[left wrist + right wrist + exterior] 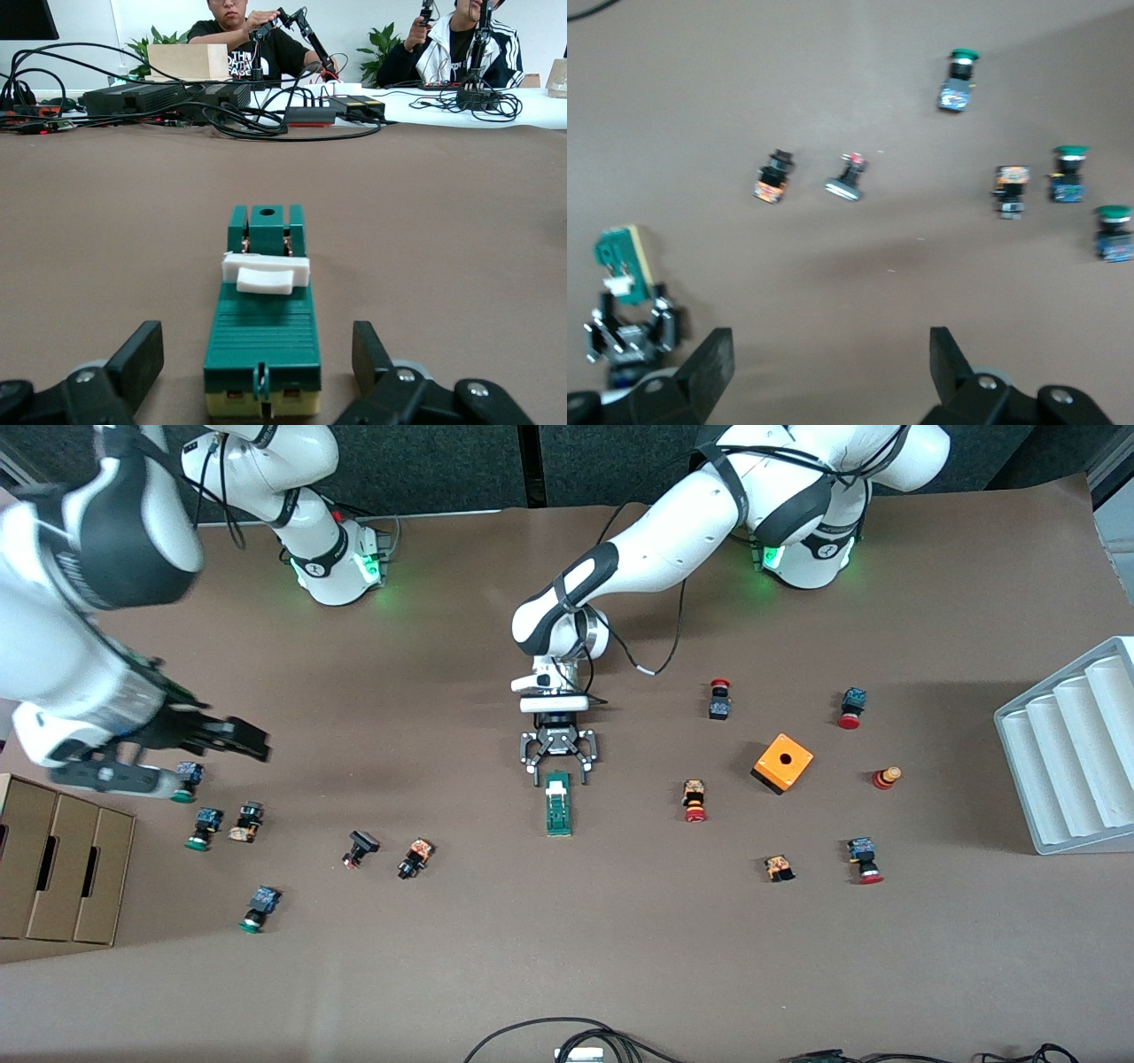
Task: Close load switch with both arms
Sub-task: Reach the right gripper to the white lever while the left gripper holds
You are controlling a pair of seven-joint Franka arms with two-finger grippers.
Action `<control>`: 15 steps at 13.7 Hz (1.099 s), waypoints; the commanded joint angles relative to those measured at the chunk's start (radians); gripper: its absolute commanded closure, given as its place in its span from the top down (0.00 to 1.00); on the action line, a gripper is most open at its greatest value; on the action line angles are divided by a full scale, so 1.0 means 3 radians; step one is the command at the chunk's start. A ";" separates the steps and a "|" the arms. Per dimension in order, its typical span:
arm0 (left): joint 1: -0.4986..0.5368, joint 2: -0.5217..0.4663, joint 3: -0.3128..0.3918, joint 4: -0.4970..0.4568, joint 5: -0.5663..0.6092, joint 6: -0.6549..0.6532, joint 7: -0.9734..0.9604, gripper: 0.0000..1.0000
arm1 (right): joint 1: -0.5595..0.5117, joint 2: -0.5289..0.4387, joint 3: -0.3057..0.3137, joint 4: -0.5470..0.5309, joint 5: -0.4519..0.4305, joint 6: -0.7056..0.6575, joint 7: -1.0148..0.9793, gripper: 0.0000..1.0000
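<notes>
**A:** Where's the load switch (558,804), and what are you doing about it?

**Me:** It lies flat near the middle of the table (567,974), well clear of every edge, its white piece at the end toward our bases. My left gripper (559,764) is low at that end, fingers (133,363) spread to either side of the green body and not touching it. I'd say I've lined up that way so I can pinch and steady the block while the other arm works the white lever.

**A:** And your right gripper?

**Me:** My right gripper (226,737) is up in the air over the cluster of green-capped push buttons (202,828) toward the right arm's end of the table, beside the cardboard box (53,868). Its fingers (713,372) stand apart with nothing between them.

**A:** Any room to move?

**Me:** Plenty. Bare table surrounds the switch; the closest things are a black-capped button (415,858) on one side and a red-capped one (695,801) on the other, both well apart from it. The orange cube (782,763) and the grey tray (1067,757) sit toward the left arm's end, out of the way. The right arm's path to the switch crosses a few scattered buttons, so I judge it should travel high.
</notes>
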 commanded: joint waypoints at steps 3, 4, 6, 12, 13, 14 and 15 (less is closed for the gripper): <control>0.0004 -0.0039 -0.0046 0.0034 -0.0101 -0.0041 0.0124 0.91 | 0.0556 0.0471 -0.0027 0.0180 0.0284 0.0478 0.1443 0.99; 0.0004 -0.0034 -0.0046 0.0034 -0.0101 -0.0041 0.0124 0.83 | 0.0674 0.0604 -0.0027 0.0277 0.0290 0.0585 0.1826 0.98; 0.0004 -0.0029 -0.0046 0.0028 -0.0076 -0.0041 0.0124 0.67 | 0.0823 0.0920 -0.0022 0.0527 0.0361 0.0770 0.2567 0.98; -0.0001 -0.0024 -0.0046 0.0029 -0.0071 -0.0041 0.0129 0.59 | 0.1303 0.1637 -0.0027 0.0774 0.0709 0.1511 0.4103 0.98; 0.0004 -0.0024 -0.0046 0.0028 -0.0071 -0.0041 0.0135 0.59 | 0.1375 0.1724 -0.0027 0.0774 0.0724 0.1593 0.4282 0.98; -0.0001 -0.0024 -0.0046 0.0028 -0.0071 -0.0041 0.0135 0.59 | 0.1431 0.1790 -0.0027 0.0748 0.0750 0.1675 0.4441 0.98; -0.0001 -0.0024 -0.0046 0.0028 -0.0076 -0.0041 0.0135 0.59 | 0.1493 0.1852 -0.0027 0.0733 0.0755 0.1741 0.4549 0.94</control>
